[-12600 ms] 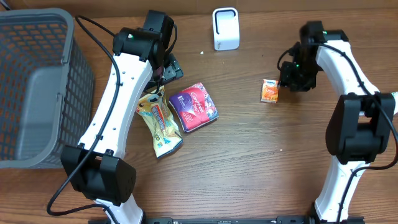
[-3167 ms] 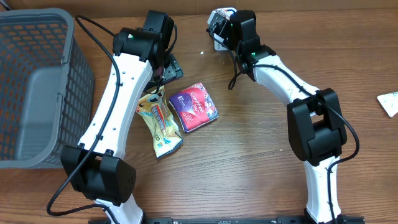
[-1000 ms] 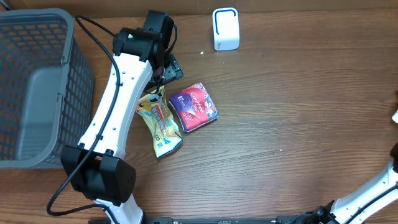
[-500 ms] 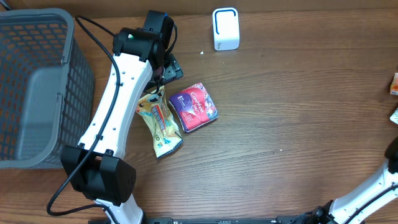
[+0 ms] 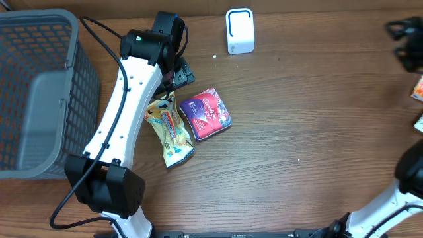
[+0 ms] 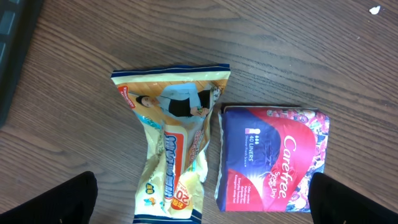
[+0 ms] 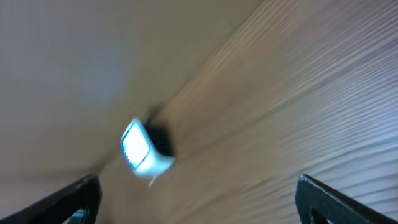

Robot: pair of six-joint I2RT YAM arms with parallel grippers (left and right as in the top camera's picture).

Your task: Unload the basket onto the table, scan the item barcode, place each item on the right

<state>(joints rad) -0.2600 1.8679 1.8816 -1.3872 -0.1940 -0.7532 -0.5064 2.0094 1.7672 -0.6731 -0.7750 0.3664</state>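
- The orange packet (image 5: 418, 88) lies on the surface (image 5: 297, 132) at the far right edge of the overhead view, partly cut off. It is near the right gripper (image 5: 404, 47), on the side toward that arm's base, and not between its fingers.
- The right gripper is spread wide and holds nothing. Its wrist view is blurred, with a fingertip at each lower corner.
- The white scanner (image 5: 239, 30) stands well to the left of the right gripper and shows ahead of it in its wrist view.
- The left gripper (image 6: 199, 205) is also wide open and empty.
- Directly below the left gripper a yellow snack bag (image 6: 174, 143) and a purple pack (image 6: 273, 158) lie side by side, edges touching.
- A grey basket (image 5: 20, 53) sits well to the left of the left gripper.
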